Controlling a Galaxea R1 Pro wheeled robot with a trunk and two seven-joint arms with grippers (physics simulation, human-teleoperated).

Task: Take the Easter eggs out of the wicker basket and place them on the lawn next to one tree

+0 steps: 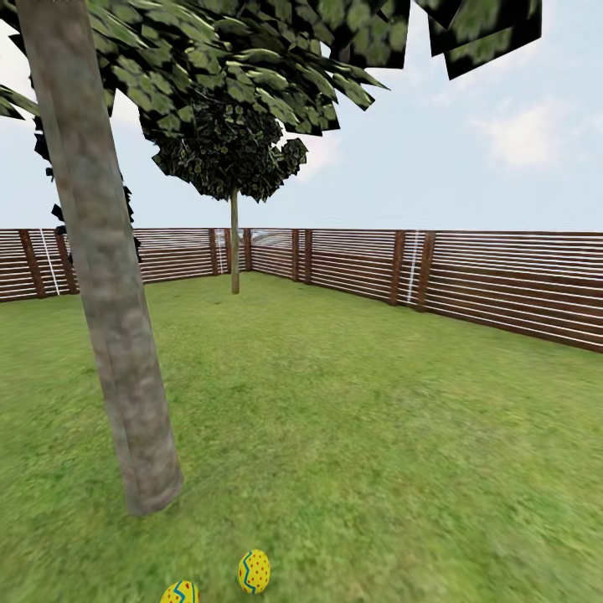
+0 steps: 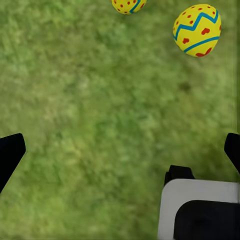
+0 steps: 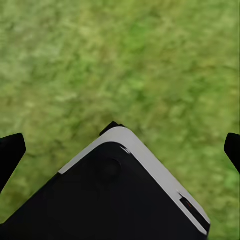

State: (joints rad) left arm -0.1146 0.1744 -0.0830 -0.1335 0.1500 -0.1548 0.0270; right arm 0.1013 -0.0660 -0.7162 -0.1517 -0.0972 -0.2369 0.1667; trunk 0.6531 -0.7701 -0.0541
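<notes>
In the head view, a tree (image 1: pixel 100 276) with a thick, mottled grey-brown trunk and flat green leaves is seen at the left, standing on the wide lawn (image 1: pixel 377 435) of mottled green grass. Near the foot of the trunk, two small yellow Easter eggs are seen on the grass: one with red dots and a blue zigzag line (image 1: pixel 254 571), and a second one (image 1: pixel 179 593) just beside it, cut by the lower edge. A thinner tree with dark foliage (image 1: pixel 234 167) is seen further back, in front of the brown fence of horizontal wooden slats (image 1: pixel 469 280) that closes the garden. In the left wrist view, the left gripper (image 2: pixel 120 150) is held above the grass with its jaws spread wide and nothing between them; a yellow egg with a blue zigzag band and red marks (image 2: pixel 197 30) and part of another egg (image 2: pixel 129 5) are seen lying beyond the black fingertips (image 2: pixel 10 152). In the right wrist view, the right gripper (image 3: pixel 120 150) is also seen with jaws wide apart and empty, over grass and a black and grey part of the robot (image 3: pixel 115 195).
</notes>
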